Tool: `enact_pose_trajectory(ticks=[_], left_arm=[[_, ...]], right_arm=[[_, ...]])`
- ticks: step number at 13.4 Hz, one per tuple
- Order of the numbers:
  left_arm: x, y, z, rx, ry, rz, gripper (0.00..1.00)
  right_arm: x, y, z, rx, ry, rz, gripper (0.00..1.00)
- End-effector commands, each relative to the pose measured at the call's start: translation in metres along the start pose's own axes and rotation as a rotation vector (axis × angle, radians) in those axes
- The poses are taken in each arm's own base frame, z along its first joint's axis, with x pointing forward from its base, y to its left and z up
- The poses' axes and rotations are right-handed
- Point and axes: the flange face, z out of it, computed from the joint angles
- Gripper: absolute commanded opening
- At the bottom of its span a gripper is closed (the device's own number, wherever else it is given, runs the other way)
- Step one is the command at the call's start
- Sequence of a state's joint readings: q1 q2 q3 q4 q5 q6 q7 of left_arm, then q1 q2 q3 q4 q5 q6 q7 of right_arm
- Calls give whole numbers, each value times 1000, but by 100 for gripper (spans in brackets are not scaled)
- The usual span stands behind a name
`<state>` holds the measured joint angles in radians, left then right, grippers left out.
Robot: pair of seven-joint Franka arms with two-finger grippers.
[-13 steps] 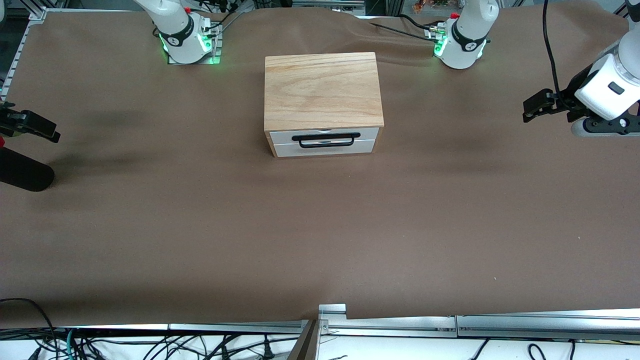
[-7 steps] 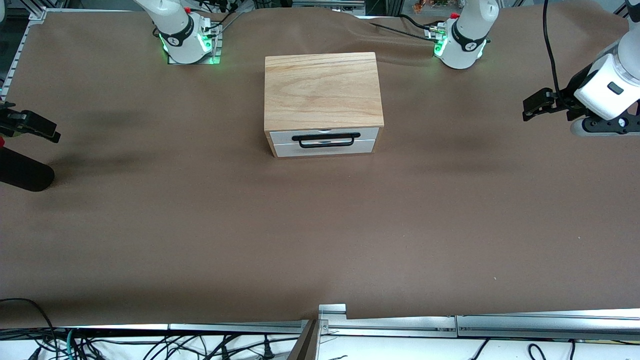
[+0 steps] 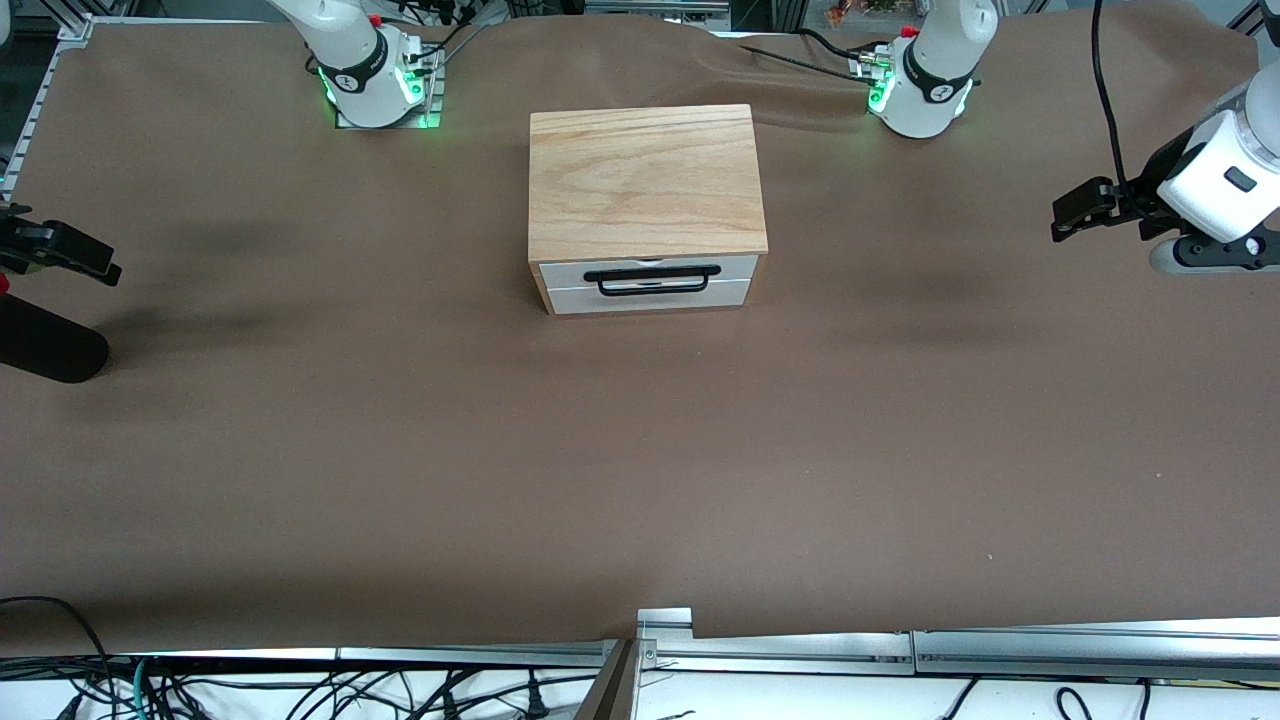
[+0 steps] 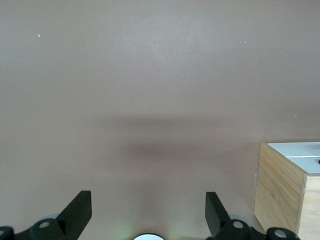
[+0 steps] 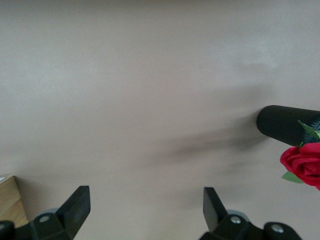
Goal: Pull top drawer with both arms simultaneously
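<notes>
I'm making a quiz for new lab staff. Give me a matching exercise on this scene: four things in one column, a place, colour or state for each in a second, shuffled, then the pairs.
Things:
1. top drawer
2. handle
3. left tool
4. rose

Descriptions:
A. red
B. shut in its box
C. black wire
D. open, over bare table toward the left arm's end

Pairs: 1-B, 2-C, 3-D, 4-A
</notes>
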<state>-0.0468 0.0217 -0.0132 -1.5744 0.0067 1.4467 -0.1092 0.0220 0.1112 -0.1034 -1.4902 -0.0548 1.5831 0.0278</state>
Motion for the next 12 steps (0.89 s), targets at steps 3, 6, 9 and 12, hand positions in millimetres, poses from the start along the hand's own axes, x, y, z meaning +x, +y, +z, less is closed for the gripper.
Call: enact_pose_trajectory(ticks=[3, 6, 9, 12], left_arm=[[-3, -1, 0, 18, -16, 7, 100], [-3, -1, 1, 19, -20, 7, 100], [-3, -2, 2, 19, -24, 6, 100], [-3, -2, 2, 19, -24, 6, 100]], right_arm=[[-2, 1, -6, -5, 9, -12, 100], [-2, 1, -6, -5, 9, -12, 100], [-2, 1, -6, -3, 9, -10, 100], [-1, 1, -6, -3, 11, -10, 100]])
